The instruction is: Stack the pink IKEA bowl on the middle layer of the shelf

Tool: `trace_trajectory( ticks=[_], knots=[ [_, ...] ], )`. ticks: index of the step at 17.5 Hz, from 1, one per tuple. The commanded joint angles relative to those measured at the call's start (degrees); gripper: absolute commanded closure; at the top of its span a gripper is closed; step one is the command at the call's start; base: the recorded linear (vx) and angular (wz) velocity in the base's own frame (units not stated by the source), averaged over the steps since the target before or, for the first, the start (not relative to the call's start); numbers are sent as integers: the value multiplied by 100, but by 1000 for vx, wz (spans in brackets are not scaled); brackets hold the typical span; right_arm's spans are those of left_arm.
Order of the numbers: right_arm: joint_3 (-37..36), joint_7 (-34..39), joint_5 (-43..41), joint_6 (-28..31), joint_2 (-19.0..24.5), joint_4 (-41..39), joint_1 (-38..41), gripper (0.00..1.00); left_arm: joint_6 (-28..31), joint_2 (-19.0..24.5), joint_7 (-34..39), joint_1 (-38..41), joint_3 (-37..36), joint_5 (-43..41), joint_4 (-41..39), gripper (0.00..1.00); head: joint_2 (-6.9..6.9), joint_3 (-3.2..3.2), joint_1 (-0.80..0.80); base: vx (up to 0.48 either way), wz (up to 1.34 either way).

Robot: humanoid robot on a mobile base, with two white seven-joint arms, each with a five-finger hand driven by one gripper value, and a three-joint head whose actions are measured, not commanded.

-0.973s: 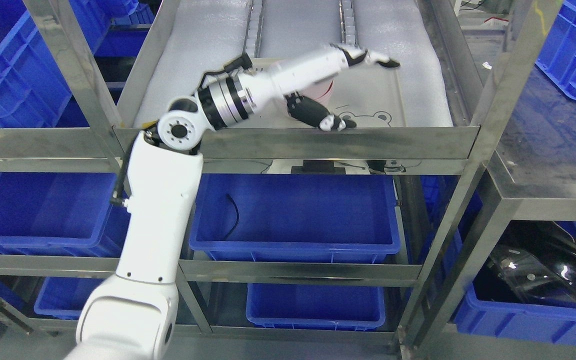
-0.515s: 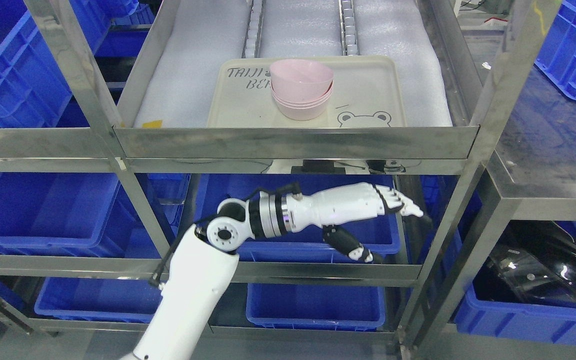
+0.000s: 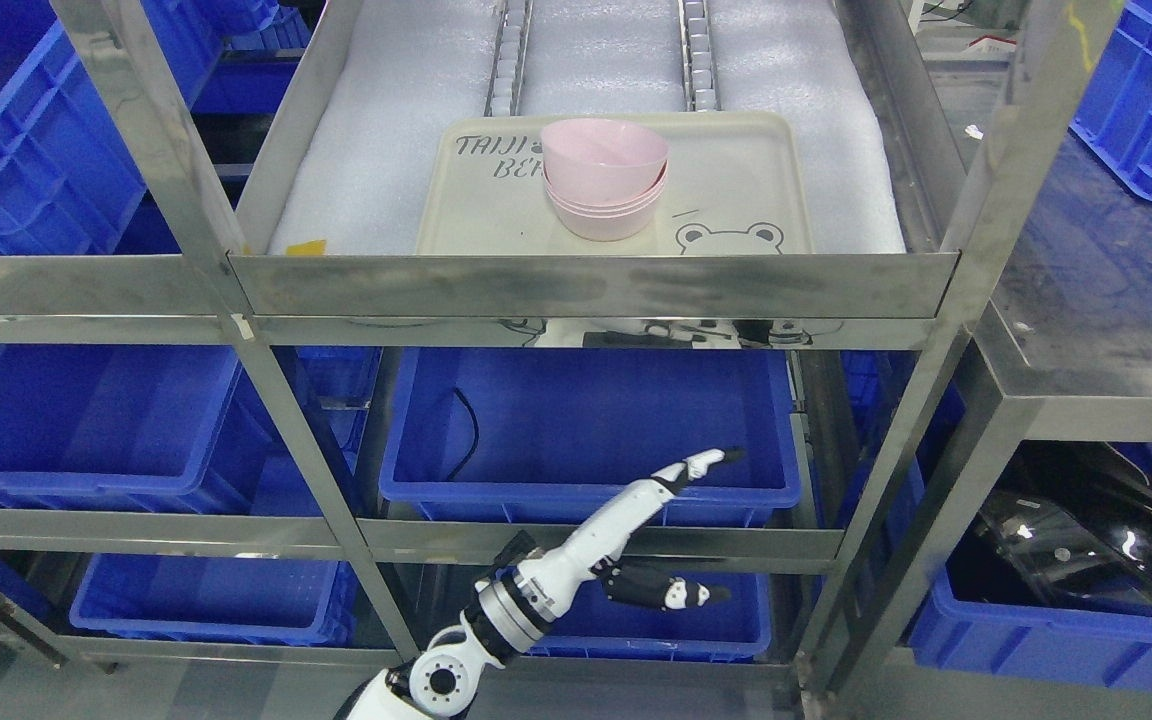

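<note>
Pink bowls (image 3: 603,178) are sitting nested on the tray (image 3: 736,180) on the shelf (placement looks finished), while the left hand (image 3: 681,520), fingers spread and empty, is dropping away below.

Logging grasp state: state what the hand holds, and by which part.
Nothing is held. The left hand hangs open and empty below the shelf; the pink bowls sit stacked on the tray.

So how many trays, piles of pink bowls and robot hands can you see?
tray: 1
pile of pink bowls: 1
left hand: 1, the robot's, open and holding nothing
Total: 3
</note>
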Motion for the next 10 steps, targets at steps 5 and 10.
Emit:
trace_trajectory(
  ticks=[5, 10],
  knots=[
    [0, -2, 0, 2, -100, -100, 122, 0, 1911, 83, 917, 62, 1498, 1211, 255, 0, 0, 0, 0, 0, 0],
    [0, -2, 0, 2, -100, -100, 122, 0, 1930, 83, 1083, 17, 1693, 1238, -140, 0, 0, 0, 0, 0, 0]
  ],
)
